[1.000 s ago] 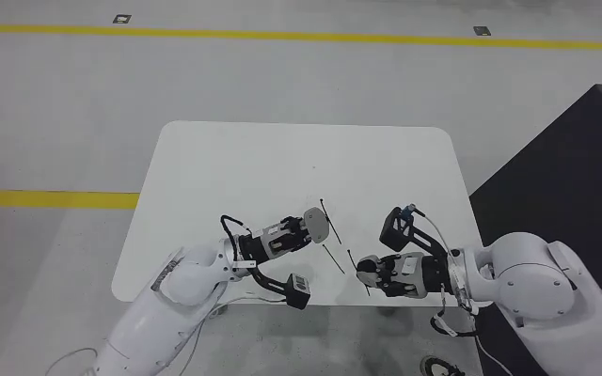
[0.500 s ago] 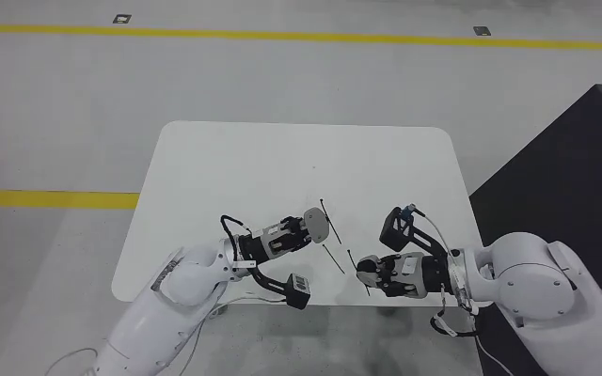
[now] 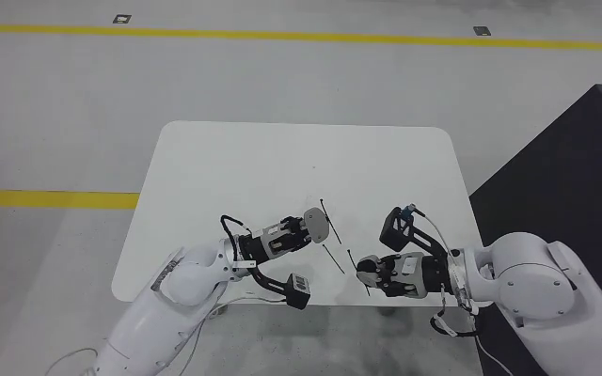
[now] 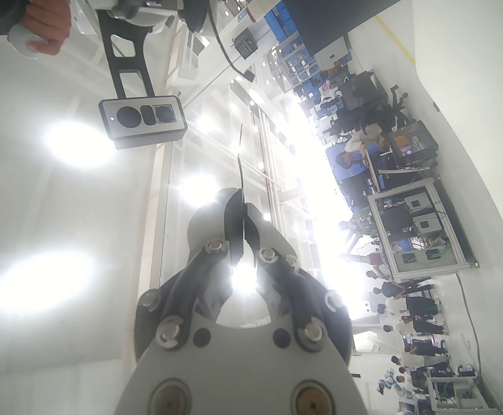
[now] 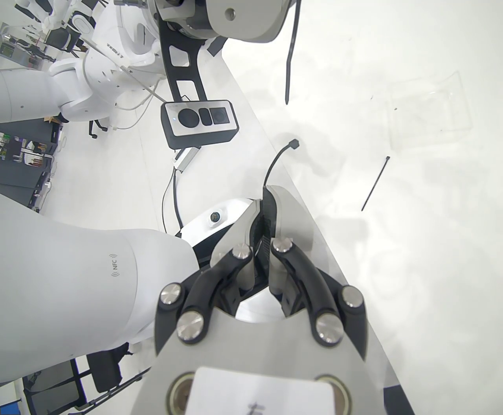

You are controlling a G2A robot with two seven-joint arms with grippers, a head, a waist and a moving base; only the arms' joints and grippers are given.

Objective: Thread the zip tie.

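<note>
My left gripper (image 3: 315,226) (image 4: 241,204) is shut on a black zip tie (image 3: 330,220) (image 4: 240,157), whose strip sticks out past the fingertips above the white table (image 3: 282,160). In the right wrist view this tie (image 5: 290,59) hangs below the left gripper (image 5: 243,19). My right gripper (image 3: 369,273) (image 5: 269,196) is shut on a second black zip tie (image 3: 353,259) (image 5: 275,161); its square head (image 5: 294,144) points toward the left gripper. The two grippers face each other near the table's front edge, a short gap apart.
A third black zip tie (image 3: 334,259) (image 5: 375,182) lies loose on the table between the grippers. A clear plastic sheet (image 5: 428,114) lies flat farther back. The table's front edge (image 5: 255,118) runs close by both grippers.
</note>
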